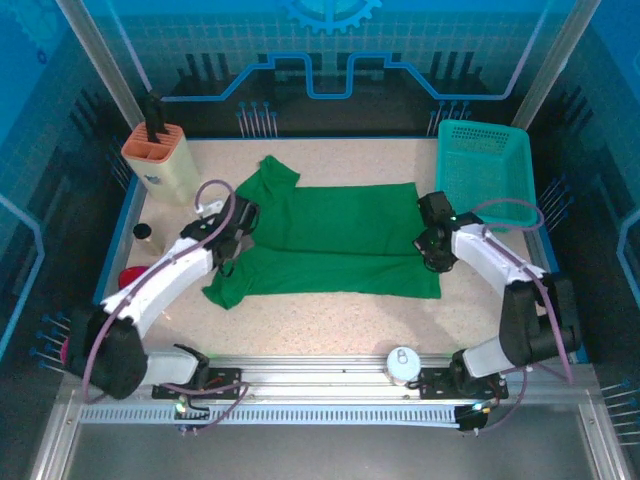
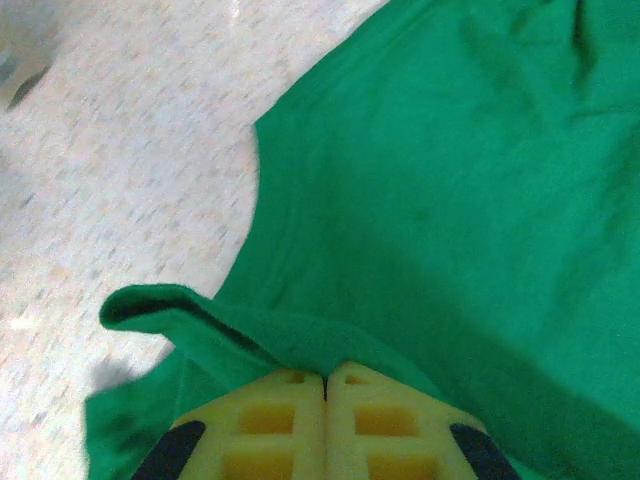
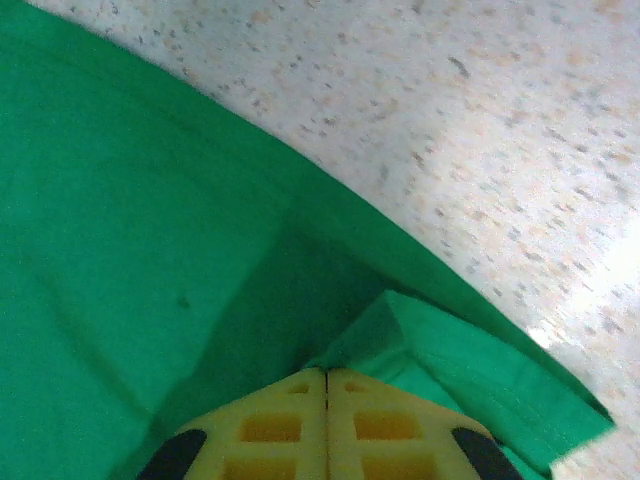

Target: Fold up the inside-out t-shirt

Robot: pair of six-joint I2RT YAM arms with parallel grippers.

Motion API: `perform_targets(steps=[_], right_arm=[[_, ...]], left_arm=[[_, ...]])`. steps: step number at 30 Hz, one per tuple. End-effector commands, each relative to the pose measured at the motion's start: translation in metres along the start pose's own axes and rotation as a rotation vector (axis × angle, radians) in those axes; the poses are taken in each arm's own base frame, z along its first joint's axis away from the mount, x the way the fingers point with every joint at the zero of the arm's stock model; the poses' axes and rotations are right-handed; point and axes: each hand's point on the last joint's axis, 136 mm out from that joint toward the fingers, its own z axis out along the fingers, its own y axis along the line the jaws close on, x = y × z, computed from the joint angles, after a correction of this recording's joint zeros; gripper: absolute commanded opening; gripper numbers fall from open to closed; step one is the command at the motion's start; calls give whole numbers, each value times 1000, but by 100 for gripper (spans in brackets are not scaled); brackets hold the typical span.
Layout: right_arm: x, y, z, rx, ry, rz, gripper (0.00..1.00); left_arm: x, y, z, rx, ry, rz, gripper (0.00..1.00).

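Observation:
The green inside-out t-shirt (image 1: pixel 330 235) lies across the middle of the table, folded lengthwise, with a sleeve pointing to the far left. My left gripper (image 1: pixel 232 240) sits at its left end. In the left wrist view its yellow pads are pressed together at the tip (image 2: pixel 325 378) on a raised fold of the t-shirt (image 2: pixel 450 200). At the shirt's right end sits my right gripper (image 1: pixel 432 245). The right wrist view shows those pads closed too (image 3: pixel 326 375), pinching a lifted corner of the t-shirt (image 3: pixel 130 250).
A teal mesh basket (image 1: pixel 485 170) stands at the far right. A beige holder (image 1: pixel 160 160) with a black tool stands at the far left. A small dark object (image 1: pixel 143 231) and a red thing (image 1: pixel 130 277) lie by the left edge. A white round object (image 1: pixel 402 362) sits on the near rail.

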Motion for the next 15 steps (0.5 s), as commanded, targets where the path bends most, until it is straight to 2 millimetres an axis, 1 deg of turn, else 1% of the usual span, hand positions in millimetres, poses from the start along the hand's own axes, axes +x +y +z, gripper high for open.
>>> perform_targets(steps=[1, 2, 3, 4, 6, 7, 8, 9, 10, 11, 12, 14, 15], right_arm=[[-15, 15, 8, -14, -26, -20, 39], [-16, 14, 6, -8, -25, -43, 50], [-16, 12, 1, -6, -33, -74, 61], [-15, 9, -4, -7, -41, -96, 64], [-11, 3, -18, -41, -53, -175, 65], [-7, -4, -23, -41, -55, -204, 66], [-2, -12, -29, -38, -54, -239, 66], [6, -22, -33, -35, -45, -275, 67], [15, -34, -33, -21, -29, -302, 68], [26, -45, -33, -11, -12, -334, 68], [35, -52, -31, -12, 6, -364, 68], [52, -60, -25, -50, 42, -439, 68], [57, -61, -19, -76, 51, -475, 70]], left_arm=[[-36, -32, 12, 20, -59, 64, 50], [-38, -34, 15, 10, -24, 63, 59], [-38, -39, 14, 24, 11, 73, 59], [-39, -41, 11, 36, 31, 78, 59], [-36, -35, -3, 47, 53, 67, 59], [-31, -30, -10, 59, 74, 54, 59], [-19, -26, -18, 86, 117, 34, 59], [-2, -24, -25, 129, 182, 23, 56], [18, -22, -30, 161, 250, 14, 53], [42, -16, -33, 173, 327, -2, 50], [62, -11, -36, 178, 376, -11, 48], [105, 3, -32, 162, 474, -35, 48], [120, 10, -26, 144, 497, -50, 48]])
